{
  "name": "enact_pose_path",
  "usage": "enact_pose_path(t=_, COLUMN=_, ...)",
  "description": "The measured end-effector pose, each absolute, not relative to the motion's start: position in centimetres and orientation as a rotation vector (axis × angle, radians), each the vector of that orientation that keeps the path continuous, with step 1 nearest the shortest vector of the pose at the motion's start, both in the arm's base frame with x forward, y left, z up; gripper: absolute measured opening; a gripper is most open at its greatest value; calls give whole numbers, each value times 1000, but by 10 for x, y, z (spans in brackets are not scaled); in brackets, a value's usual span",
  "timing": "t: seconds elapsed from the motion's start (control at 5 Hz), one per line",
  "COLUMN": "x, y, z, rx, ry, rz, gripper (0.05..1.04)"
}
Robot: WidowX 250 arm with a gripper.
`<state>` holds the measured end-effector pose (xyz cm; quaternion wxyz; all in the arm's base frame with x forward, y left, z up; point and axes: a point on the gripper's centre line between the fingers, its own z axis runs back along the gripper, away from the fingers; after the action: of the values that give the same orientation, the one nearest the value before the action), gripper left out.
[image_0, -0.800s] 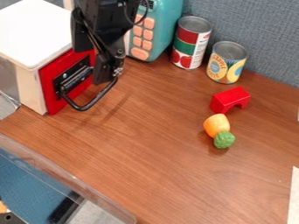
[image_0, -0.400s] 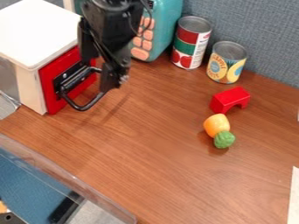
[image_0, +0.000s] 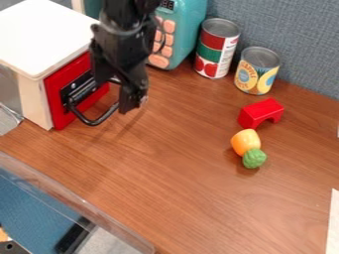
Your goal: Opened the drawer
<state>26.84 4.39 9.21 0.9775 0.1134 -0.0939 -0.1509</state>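
Note:
The gripper [image_0: 127, 94] hangs at the upper left of the camera view, in front of the right part of the red drawer front [image_0: 58, 101]. That front sits flush against the white-topped wooden box [image_0: 41, 39]. A black looped handle [image_0: 90, 121] juts out from it over the table. The gripper's lower end overlaps the handle's right end and hides part of it; whether they touch, I cannot tell.
Behind and right of the gripper stand a teal toy [image_0: 189, 32] with orange buttons and two cans [image_0: 216, 49], [image_0: 257, 72]. A red arch block [image_0: 261, 113] and an orange-and-green toy [image_0: 247, 144] lie farther right. A clear-walled bin [image_0: 79, 203] borders the lower left.
The gripper has moved to the right and slightly down across the handle's right end. The red front and its handle have stayed in place.

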Motion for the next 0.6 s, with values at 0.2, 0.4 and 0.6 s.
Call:
enact_pose_path(t=0.2, x=266, y=52, z=74, rx=246, ry=-200, rz=-221, gripper=999)
enact_pose_path(t=0.4, x=264, y=58, z=62, rx=267, ry=-197, rz=-163, gripper=999)
enact_pose_path(t=0.6, x=264, y=63, z=52, rx=288, ry=-199, rz=-110, gripper=999)
